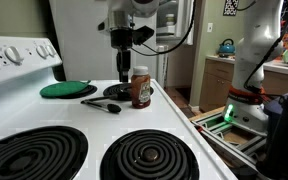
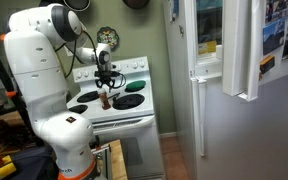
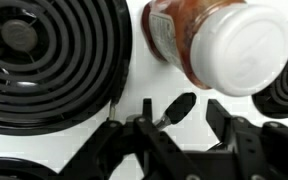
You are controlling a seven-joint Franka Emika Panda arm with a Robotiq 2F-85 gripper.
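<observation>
A jar of red sauce (image 1: 141,88) with a white lid (image 3: 246,45) stands on the white stove top (image 1: 174,112) between the coil burners. Just left of it lies a black-headed utensil (image 1: 102,104). My gripper (image 1: 122,70) hangs above the stove top, a little behind and left of the jar. In the wrist view the gripper (image 3: 183,116) has its fingers (image 3: 147,110) apart, and the utensil's black head (image 3: 179,104) shows in the gap below them, touching neither. The jar lies beyond the fingertips, outside the jaws. In an exterior view the gripper (image 2: 105,78) sits above the jar (image 2: 106,99).
A flat green disc (image 1: 68,90) lies at the back left of the stove. Two black coil burners (image 1: 32,155) (image 1: 149,157) fill the front. The control panel (image 1: 19,52) rises at the left. A tall fridge (image 2: 229,90) stands beside the stove.
</observation>
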